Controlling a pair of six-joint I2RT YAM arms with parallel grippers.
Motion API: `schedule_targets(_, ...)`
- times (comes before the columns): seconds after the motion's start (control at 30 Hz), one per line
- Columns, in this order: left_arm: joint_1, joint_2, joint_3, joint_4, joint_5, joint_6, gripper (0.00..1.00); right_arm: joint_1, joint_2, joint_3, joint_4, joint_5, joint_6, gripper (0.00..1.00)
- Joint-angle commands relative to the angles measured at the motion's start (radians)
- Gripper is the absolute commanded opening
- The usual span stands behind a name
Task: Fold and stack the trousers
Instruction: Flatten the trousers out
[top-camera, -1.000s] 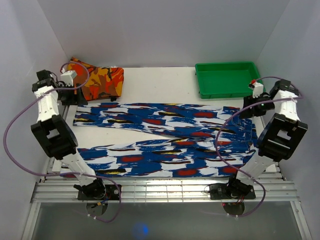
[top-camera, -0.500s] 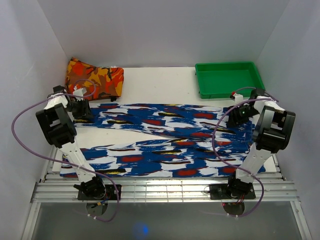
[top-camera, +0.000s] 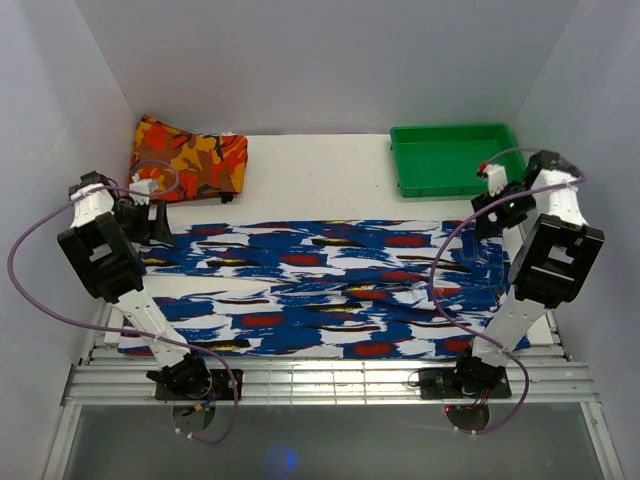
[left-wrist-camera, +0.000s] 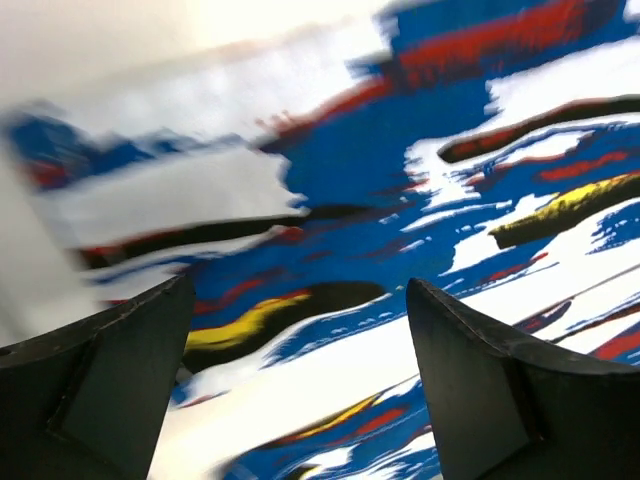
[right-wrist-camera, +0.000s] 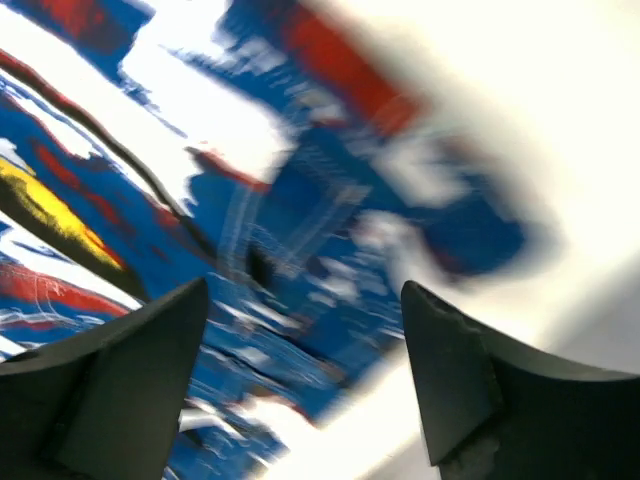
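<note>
The trousers (top-camera: 320, 290), in a blue, white and black streaked print with red and yellow patches, lie spread flat across the table, the two legs side by side and nearly touching. My left gripper (top-camera: 152, 222) hovers over the far left corner of the cloth. In the left wrist view it (left-wrist-camera: 300, 290) is open, with the print (left-wrist-camera: 400, 180) showing between the jaws. My right gripper (top-camera: 497, 210) hovers over the far right, waist end. In the right wrist view it (right-wrist-camera: 305, 290) is open above the blurred fabric (right-wrist-camera: 300, 220). Neither holds anything.
A folded orange, red and yellow patterned cloth (top-camera: 195, 160) lies at the back left. A green tray (top-camera: 455, 160) stands at the back right. Bare white table (top-camera: 320, 175) runs between them. White walls enclose the left, right and back.
Both grippers came down onto the far leg's ends half a second ago and have now drawn back outward. The far leg has shifted nearer, closing the gap to the near leg.
</note>
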Motion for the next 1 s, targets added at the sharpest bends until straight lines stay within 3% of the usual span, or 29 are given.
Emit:
schedule_targets(0.0, 0.015, 0.005, 0.282, -0.151, 0.063, 0.081, 0.98, -0.03, 0.067, 0.378, -0.199, -0.027, -0.15, 0.84)
schedule_targets(0.13, 0.016, -0.015, 0.399, -0.168, 0.167, 0.153, 0.98, -0.028, 0.221, 0.621, -0.335, 0.027, -0.311, 0.87)
schedule_targets(0.23, 0.026, -0.11, 0.319, -0.109, 0.326, 0.316, 0.98, -0.03, 0.262, 0.61, -0.339, 0.059, -0.402, 0.86)
schedule_targets(0.33, 0.013, -0.188, 0.178, 0.0, 0.368, 0.344, 0.98, -0.028, 0.273, 0.559, -0.337, 0.067, -0.491, 0.83)
schedule_targets(0.47, 0.015, -0.15, 0.19, -0.004, 0.408, 0.318, 0.97, -0.03, 0.304, 0.55, -0.301, 0.05, -0.527, 0.83)
schedule_targets(0.63, 0.015, -0.08, 0.215, -0.053, 0.394, 0.415, 0.9, -0.004, 0.367, 0.56, -0.271, 0.071, -0.537, 0.8)
schedule_targets(0.87, 0.013, 0.115, 0.403, -0.277, 0.303, 0.706, 0.82, 0.042, 0.38, 0.441, -0.178, 0.163, -0.574, 0.55)
schedule_targets(0.97, 0.012, 0.187, 0.463, -0.294, 0.24, 0.798, 0.79, 0.061, 0.391, 0.428, -0.158, 0.186, -0.58, 0.41)
